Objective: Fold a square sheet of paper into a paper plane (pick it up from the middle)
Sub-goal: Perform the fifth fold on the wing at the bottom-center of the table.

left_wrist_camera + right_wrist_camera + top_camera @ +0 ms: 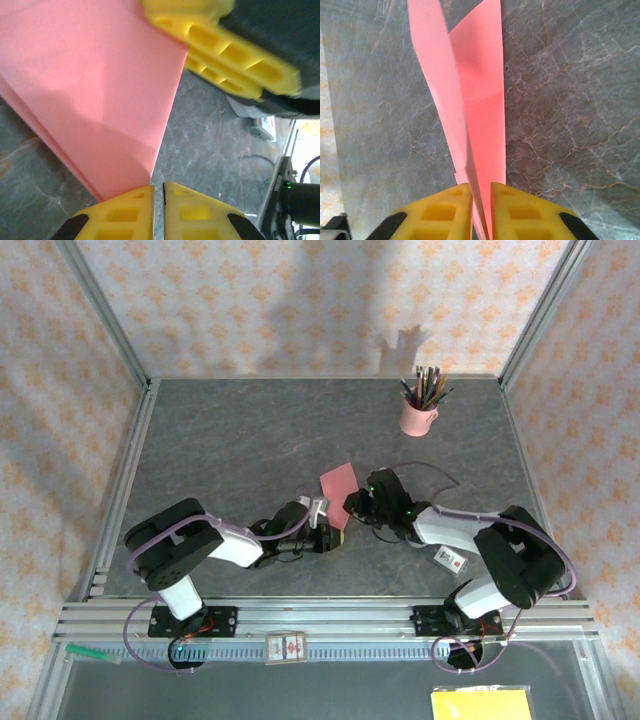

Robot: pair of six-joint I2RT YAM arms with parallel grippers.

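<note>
The salmon-pink square sheet of paper (338, 481) is folded into layers and stands tilted off the table between my two grippers. In the right wrist view the paper (480, 100) runs as a narrow layered strip down into my right gripper (481, 187), whose jaws are closed on it with a slim gap. My right gripper (350, 503) sits at the sheet's near right edge. In the left wrist view the paper (100, 90) ends in a corner at the tip of my left gripper (158, 189), which is shut to a thin slit with no paper seen inside. One right finger (225, 55) shows blurred.
A pink cup of pencils (418, 414) stands at the back right. Aluminium rails (330, 618) run along the near edge and carry a small card (284, 648). A yellow pad (480, 705) lies below them at the right. Metal frame posts line both sides.
</note>
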